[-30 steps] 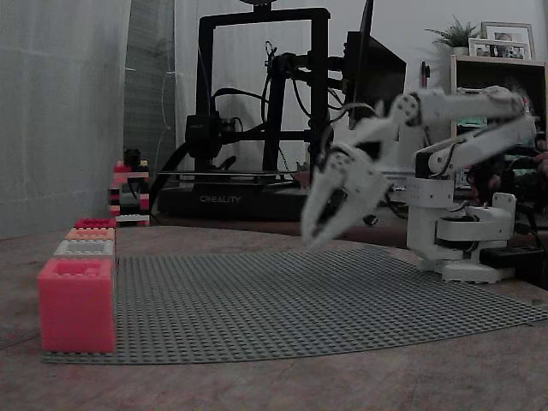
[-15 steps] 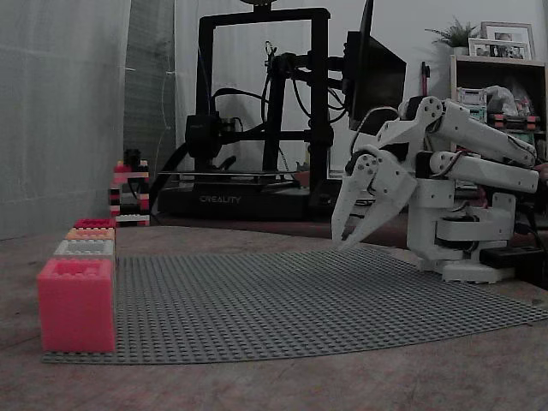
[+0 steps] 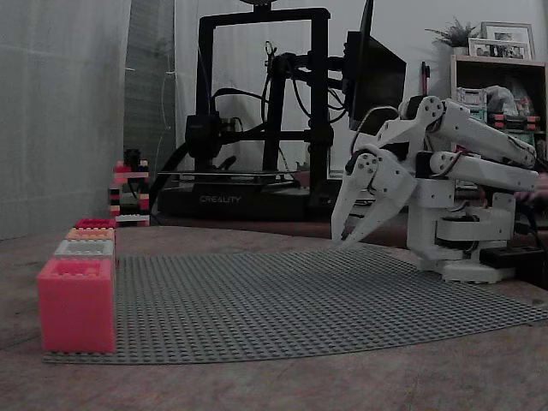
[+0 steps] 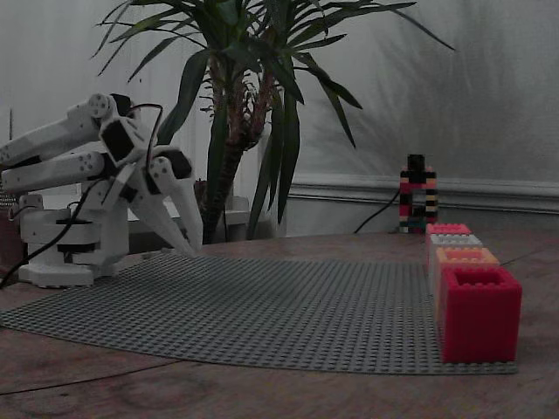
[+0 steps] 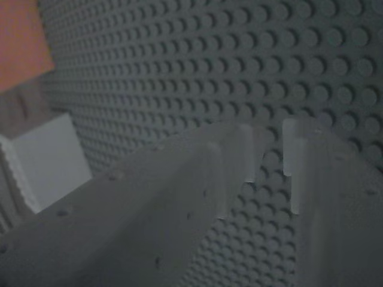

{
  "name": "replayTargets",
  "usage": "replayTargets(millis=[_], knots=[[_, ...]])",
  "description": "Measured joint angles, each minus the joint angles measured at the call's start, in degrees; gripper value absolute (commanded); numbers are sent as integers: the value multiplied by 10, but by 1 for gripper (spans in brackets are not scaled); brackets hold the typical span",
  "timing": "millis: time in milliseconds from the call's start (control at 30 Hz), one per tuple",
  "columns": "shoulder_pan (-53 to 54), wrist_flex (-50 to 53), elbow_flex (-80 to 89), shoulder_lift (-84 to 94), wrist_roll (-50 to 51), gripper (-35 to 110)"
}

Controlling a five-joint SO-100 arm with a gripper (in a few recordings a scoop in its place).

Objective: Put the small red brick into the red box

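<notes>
**Empty-handed, brick not yet found**

My pincer (image 3: 349,231) hangs low over the grey baseplate (image 3: 291,295), fingers closed, holding nothing. The red box (image 4: 476,312) sits well away across the plate. I cannot spot the small red brick; finding it comes next.

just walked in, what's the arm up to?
The white arm is folded back near its base at the edge of the grey studded baseplate. Its gripper hangs just above the plate with the fingers closed and nothing between them. A row of brick boxes lines the far edge; the red box sits at the near end in one fixed view. I can't spot the small red brick.
</notes>
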Motion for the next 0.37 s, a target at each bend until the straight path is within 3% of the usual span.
replayTargets(millis=[367], knots=[[6, -1, -1, 0, 8, 0]])
